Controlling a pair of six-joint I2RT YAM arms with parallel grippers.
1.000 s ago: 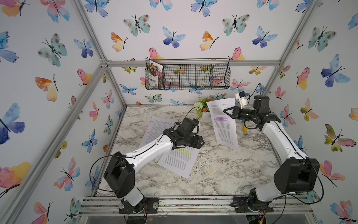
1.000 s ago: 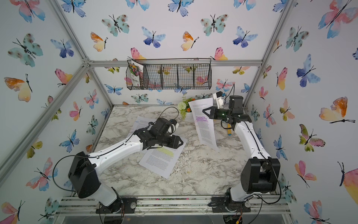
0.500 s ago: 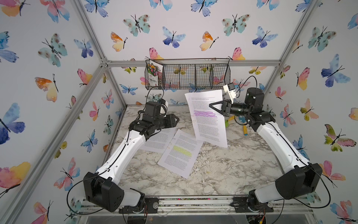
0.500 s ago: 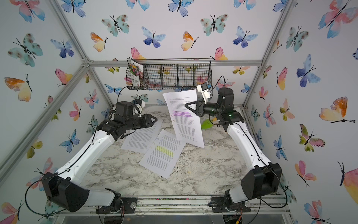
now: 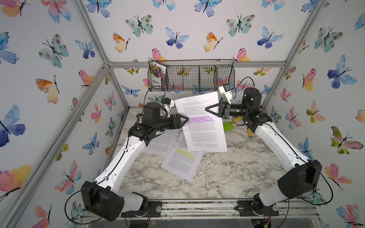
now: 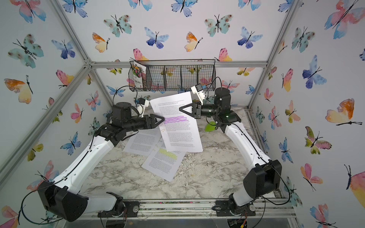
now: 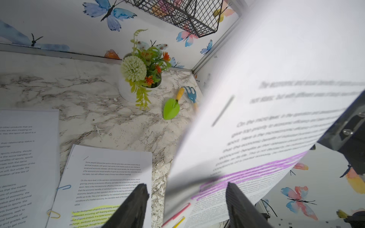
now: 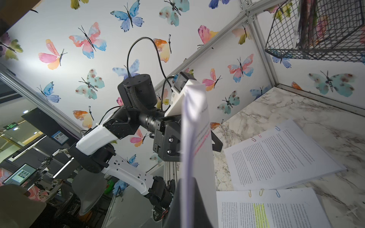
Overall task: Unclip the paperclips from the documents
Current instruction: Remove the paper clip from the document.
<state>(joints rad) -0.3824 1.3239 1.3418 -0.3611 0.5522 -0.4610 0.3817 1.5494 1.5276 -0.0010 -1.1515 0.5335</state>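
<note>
The right gripper (image 5: 207,109), jaws clamped on one side edge of the purple-highlighted document (image 5: 204,136), holds it aloft over the marble counter (image 5: 233,173) as the left gripper (image 5: 186,119), jaws apart, straddles the opposite edge; the yellow-highlighted document (image 5: 180,166) and the unhighlighted document (image 5: 158,144) lie overlapping below, paperclips (image 7: 64,187) on their edges.

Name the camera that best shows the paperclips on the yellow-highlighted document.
Right wrist: all three paperclips sit sharp along the edge of the yellow-highlighted document. The left wrist view shows only a blue and a yellow one; in both top views they are tiny specks.
</note>
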